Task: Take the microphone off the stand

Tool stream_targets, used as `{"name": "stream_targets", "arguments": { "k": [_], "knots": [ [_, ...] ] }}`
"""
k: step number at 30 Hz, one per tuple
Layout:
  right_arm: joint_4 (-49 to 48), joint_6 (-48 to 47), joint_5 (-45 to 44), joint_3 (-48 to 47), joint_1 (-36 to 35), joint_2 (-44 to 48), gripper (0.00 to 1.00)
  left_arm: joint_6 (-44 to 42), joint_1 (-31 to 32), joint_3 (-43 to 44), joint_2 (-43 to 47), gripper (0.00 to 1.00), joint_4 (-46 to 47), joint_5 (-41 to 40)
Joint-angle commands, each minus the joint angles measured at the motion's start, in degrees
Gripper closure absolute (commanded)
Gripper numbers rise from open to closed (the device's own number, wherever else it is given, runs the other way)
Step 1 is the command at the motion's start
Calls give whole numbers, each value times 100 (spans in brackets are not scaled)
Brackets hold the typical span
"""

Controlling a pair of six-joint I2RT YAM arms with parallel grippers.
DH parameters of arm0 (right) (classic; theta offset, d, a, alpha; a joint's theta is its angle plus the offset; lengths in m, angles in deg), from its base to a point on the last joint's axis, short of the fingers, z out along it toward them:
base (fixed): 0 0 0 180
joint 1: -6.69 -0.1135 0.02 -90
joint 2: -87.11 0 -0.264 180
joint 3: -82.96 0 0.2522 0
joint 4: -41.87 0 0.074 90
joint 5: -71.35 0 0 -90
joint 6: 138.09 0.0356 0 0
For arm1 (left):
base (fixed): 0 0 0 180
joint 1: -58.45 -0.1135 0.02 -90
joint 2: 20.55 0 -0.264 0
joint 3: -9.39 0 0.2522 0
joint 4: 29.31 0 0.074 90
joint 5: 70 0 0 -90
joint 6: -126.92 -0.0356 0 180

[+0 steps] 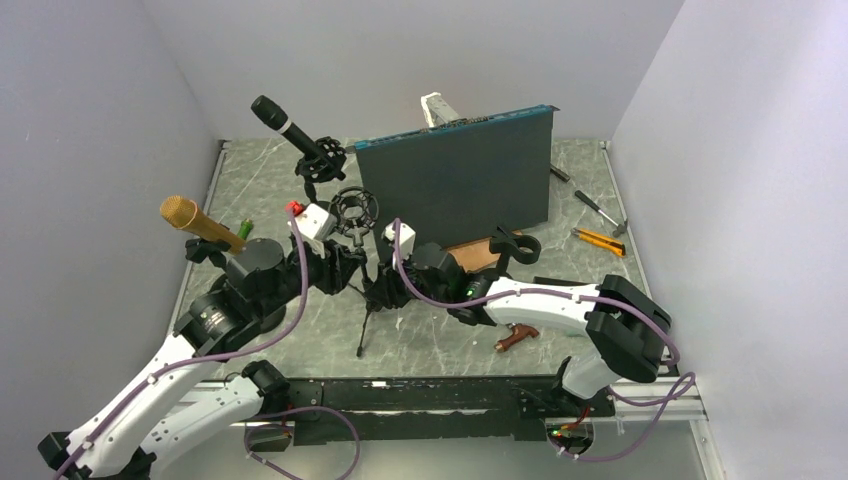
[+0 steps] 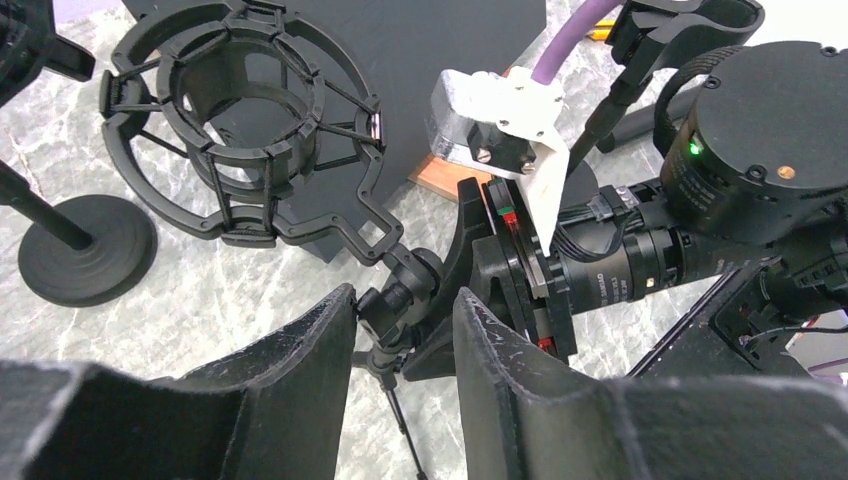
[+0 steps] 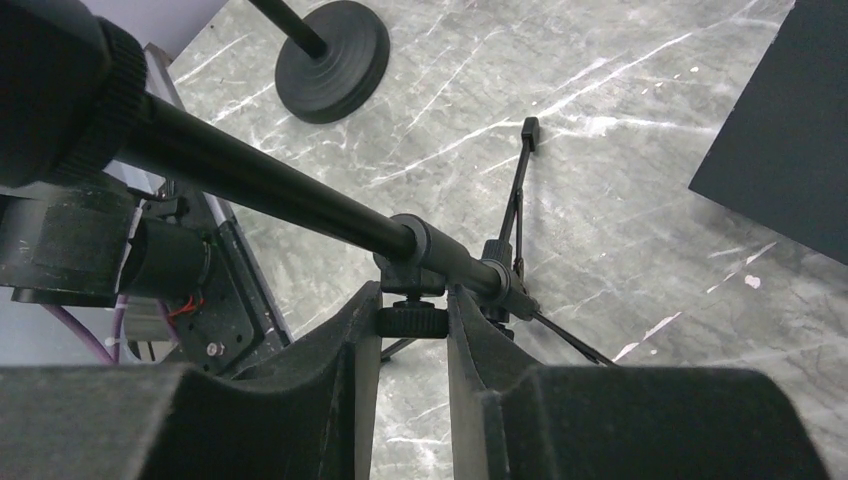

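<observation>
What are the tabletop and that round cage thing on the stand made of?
The tabletop looks like grey marble or a marble-print laminate: white veins, slight sheen. The cage seems moulded matte black plastic: thin ribs, dull finish.

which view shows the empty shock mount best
Left wrist: the shock mount fills the upper left, ring and webbing sharp, nothing inside. In top external it is small and distant. Right wrist does not show it.
</observation>
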Motion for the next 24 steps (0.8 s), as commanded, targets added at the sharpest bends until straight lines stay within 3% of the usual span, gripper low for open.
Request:
{"name": "stream_targets", "arguments": {
  "k": [1, 6, 9, 11, 15, 24],
  "knots": [
    [-60, -254, -241, -152, -64, 27, 100, 233, 13, -190, -50, 55, 536, 78],
    [77, -456, -438, -202, -196, -22, 100, 406, 14, -394, -27, 58, 830, 78],
    [98, -555, -741, -220, -332, -10, 100, 420, 14, -412, -51, 64, 816, 78],
    [117, -659, -1052, -229, -450, -2, 100, 446, 14, -427, -29, 72, 798, 75],
    [32, -1044, -2091, -244, -859, 53, 100, 524, 16, -448, -30, 100, 721, 78],
    [-598, -2819, -4383, -558, -2030, -588, 100, 510, 15, -451, -19, 100, 528, -84]
  ]
}}
